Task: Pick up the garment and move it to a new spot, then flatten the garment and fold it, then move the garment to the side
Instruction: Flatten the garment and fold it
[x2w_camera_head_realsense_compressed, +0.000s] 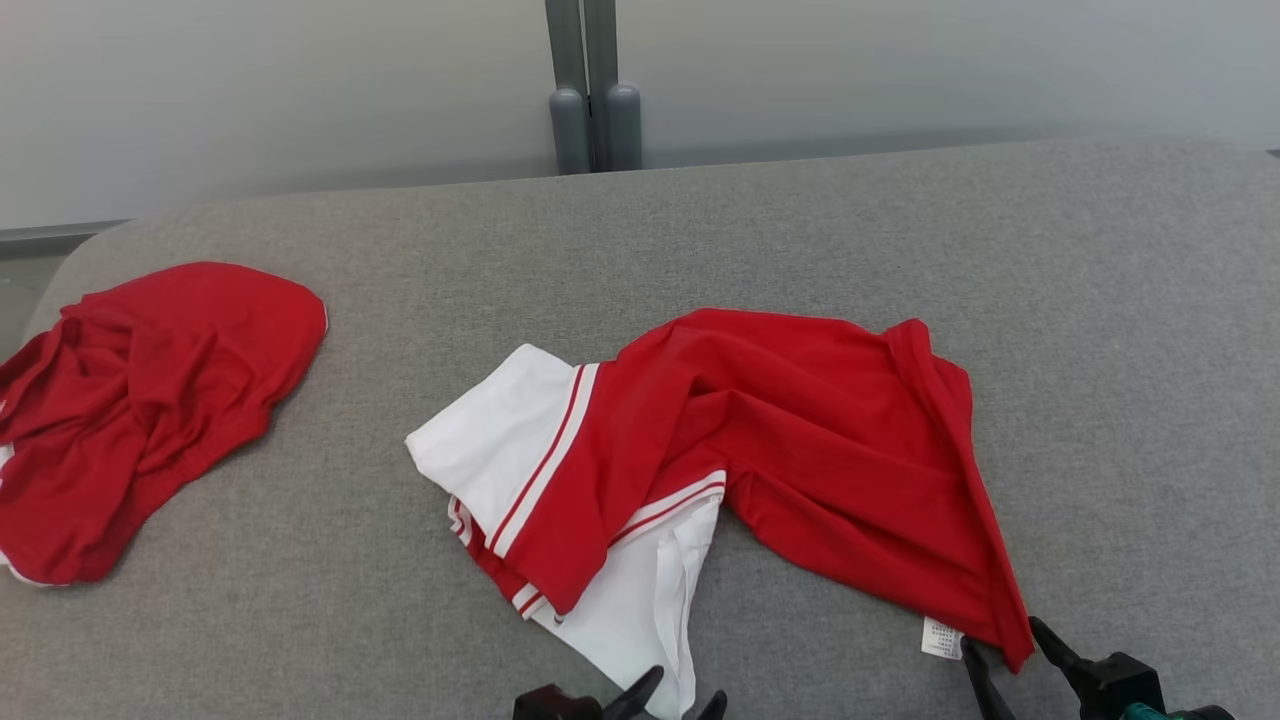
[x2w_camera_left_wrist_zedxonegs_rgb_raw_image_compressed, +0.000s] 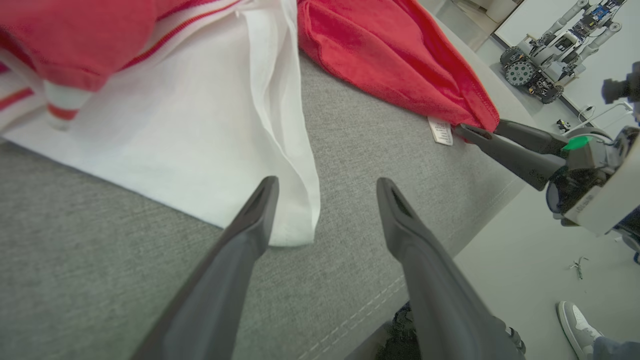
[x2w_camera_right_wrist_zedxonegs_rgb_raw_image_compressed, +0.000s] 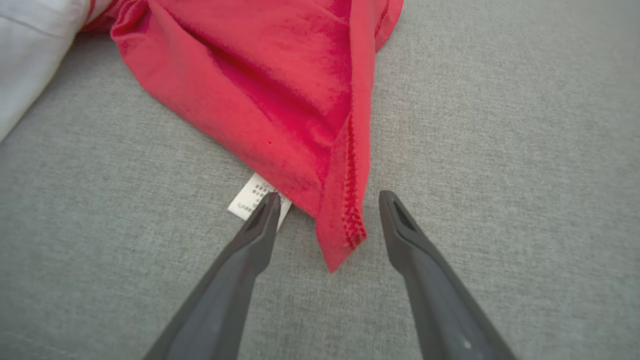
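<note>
Both ends look the same tbh. Left gripper (x2w_camera_left_wrist_zedxonegs_rgb_raw_image_compressed: 326, 200) and right gripper (x2w_camera_right_wrist_zedxonegs_rgb_raw_image_compressed: 328, 197) each have two long matte charcoal fingers (x2w_camera_right_wrist_zedxonegs_rgb_raw_image_compressed: 235, 290), wide at the base and tapering to blunt tips, w/ a shallow slot sunk into the inner face near the tip. Head cam, approx 5 o'clock: the right one's base is a chunky black block (x2w_camera_head_realsense_compressed: 1110, 685) w/ a teal bit. Left wrist cam, 3 o'clock: green round patch (x2w_camera_left_wrist_zedxonegs_rgb_raw_image_compressed: 575, 144), pale housing (x2w_camera_left_wrist_zedxonegs_rgb_raw_image_compressed: 607, 200) w/ small grey lettering.
</note>
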